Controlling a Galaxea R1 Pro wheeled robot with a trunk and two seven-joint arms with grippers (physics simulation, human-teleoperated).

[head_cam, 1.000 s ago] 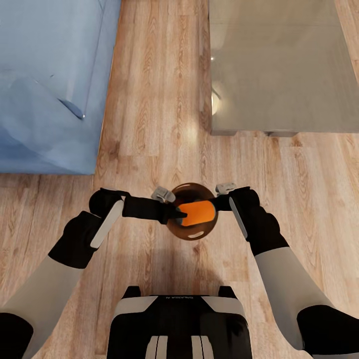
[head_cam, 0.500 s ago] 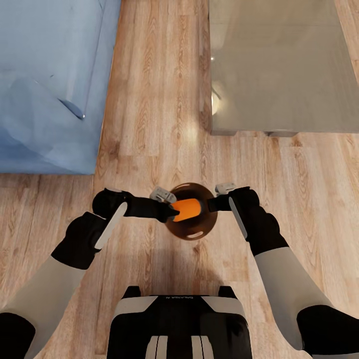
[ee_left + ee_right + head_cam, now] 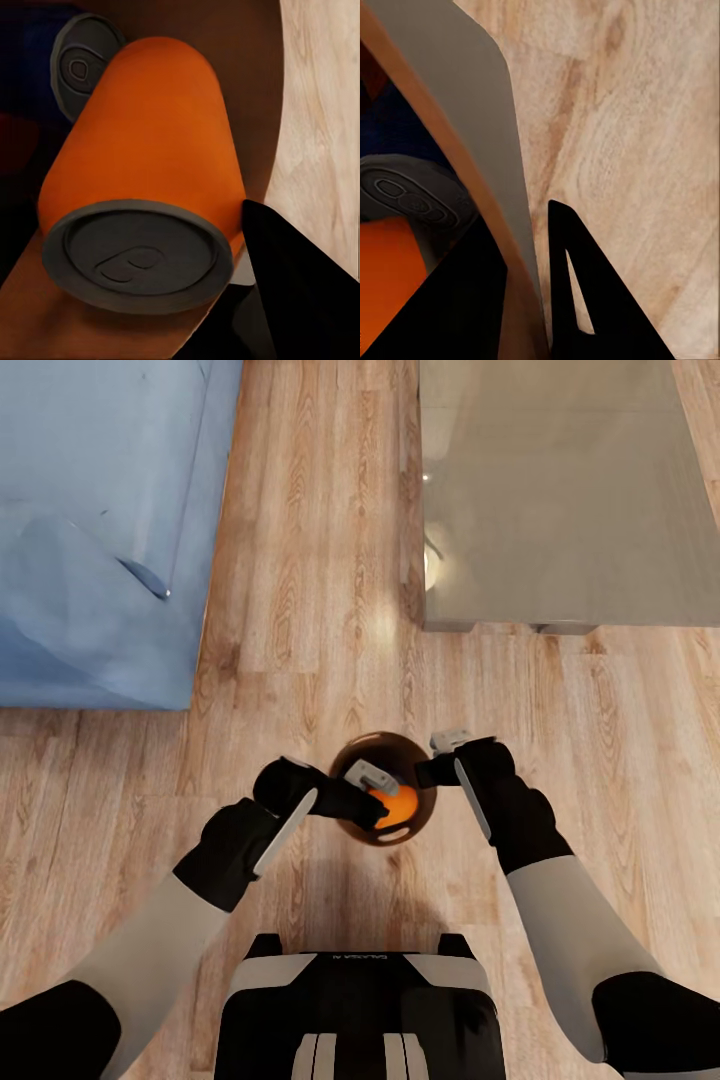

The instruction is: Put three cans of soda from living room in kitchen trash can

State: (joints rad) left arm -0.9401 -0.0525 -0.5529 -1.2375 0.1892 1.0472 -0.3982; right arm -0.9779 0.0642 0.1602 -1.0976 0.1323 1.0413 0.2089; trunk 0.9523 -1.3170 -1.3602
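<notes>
From the head camera, the bin (image 3: 385, 788) sits on the wood floor just in front of the robot, between the two arms, with the blue sofa (image 3: 100, 530) and the glass table (image 3: 570, 490) farther ahead. The left gripper (image 3: 376, 800) reaches down inside the bin and one orange can (image 3: 400, 805) shows right by its tip; from up here it cannot be told if the fingers are together or apart. The right gripper (image 3: 432, 770) is pinched on the bin's rim, holding it. One bin, one orange can, one sofa and one table can be counted in this view. In the left wrist camera, the orange can (image 3: 146, 187) is tilted end-down at the gripper's fingers inside the brown bin, one black finger (image 3: 300, 285) touches its side, and a dark blue can (image 3: 45, 82) lies behind it, so that makes two cans. If the fingers let go badly, the can could roll and bump the blue one, or catch on the fingers as the arm lifts out. In the right wrist camera, the two black fingers (image 3: 585, 300) sit one on each side of the bin wall (image 3: 480, 150), clamped on it, with a grey can top (image 3: 412, 195), some dark blue and some orange inside. If this grip slips or pulls, the bin could tip and spill the cans. A third can is not seen, so it may be hidden or not yet in.
</notes>
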